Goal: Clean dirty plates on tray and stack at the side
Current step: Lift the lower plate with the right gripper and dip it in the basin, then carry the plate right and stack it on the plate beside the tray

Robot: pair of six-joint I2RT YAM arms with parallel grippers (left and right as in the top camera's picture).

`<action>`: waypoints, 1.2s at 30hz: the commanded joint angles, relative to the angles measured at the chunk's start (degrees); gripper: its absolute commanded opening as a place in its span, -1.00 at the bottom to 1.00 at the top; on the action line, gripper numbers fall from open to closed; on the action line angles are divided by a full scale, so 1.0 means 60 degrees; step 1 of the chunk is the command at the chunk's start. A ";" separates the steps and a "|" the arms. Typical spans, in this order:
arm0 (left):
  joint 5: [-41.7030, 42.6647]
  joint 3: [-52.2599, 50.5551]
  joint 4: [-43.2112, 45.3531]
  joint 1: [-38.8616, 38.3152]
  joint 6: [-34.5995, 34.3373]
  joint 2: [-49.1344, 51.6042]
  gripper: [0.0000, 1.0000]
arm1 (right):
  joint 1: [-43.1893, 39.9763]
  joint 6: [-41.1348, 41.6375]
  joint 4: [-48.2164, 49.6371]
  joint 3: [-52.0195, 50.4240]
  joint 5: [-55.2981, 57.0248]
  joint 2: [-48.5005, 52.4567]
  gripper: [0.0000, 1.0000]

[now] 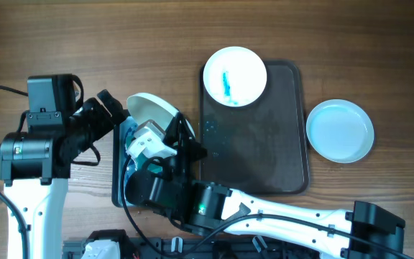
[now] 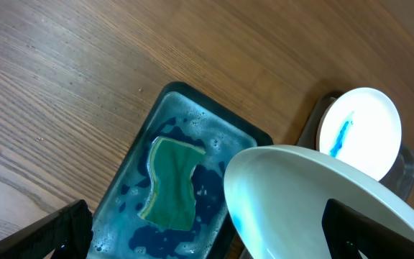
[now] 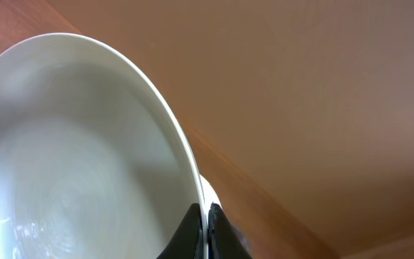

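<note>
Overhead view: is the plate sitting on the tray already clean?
No, the plate on the tray carries a blue smear near its centre.

three plates [image 1: 235,75] [image 1: 340,130] [image 1: 152,109], one tray [image 1: 264,158], one tub [image 2: 129,162]

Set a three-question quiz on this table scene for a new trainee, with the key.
1. True or false: the round white plate with the blue smear rests on a corner of the dark brown rectangular tray.
2. Choose one: the right hand is shut on A) the tray's rim, B) the rim of a tilted white plate, C) nothing.
3. Fill in: the green sponge lies in the ___ rectangular tub of soapy water.
Key: 1 true; 2 B; 3 blue.
</note>
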 commanded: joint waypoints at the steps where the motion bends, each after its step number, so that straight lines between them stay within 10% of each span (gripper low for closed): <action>1: 0.0047 0.0135 -0.0004 0.0069 0.0047 -0.0044 1.00 | -0.0015 -0.0739 0.0535 0.0189 -0.0076 -0.0131 -0.92; 10: 0.0047 0.0135 -0.0007 0.0069 0.0047 -0.0044 1.00 | -0.0353 -0.2280 0.1486 0.0182 0.0375 -0.0127 -0.92; 14: 0.0047 0.0135 -0.0004 0.0069 0.0047 -0.0044 1.00 | -0.0412 -0.0310 0.1086 0.0149 0.0259 -0.0127 -0.92; 20: 0.0047 0.0135 -0.0004 0.0069 0.0047 -0.0044 1.00 | -0.1708 0.6561 -0.2401 0.0127 -0.3355 -0.0270 -0.92; 28: 0.0047 0.0135 -0.0004 0.0069 0.0047 -0.0044 1.00 | -0.5650 0.8663 -0.3665 0.0127 -1.1063 -0.2200 -0.92; 36: 0.0047 0.0135 -0.0004 0.0069 0.0047 -0.0044 1.00 | -1.1599 0.8164 -0.6870 0.0127 -1.2433 -0.4812 -0.92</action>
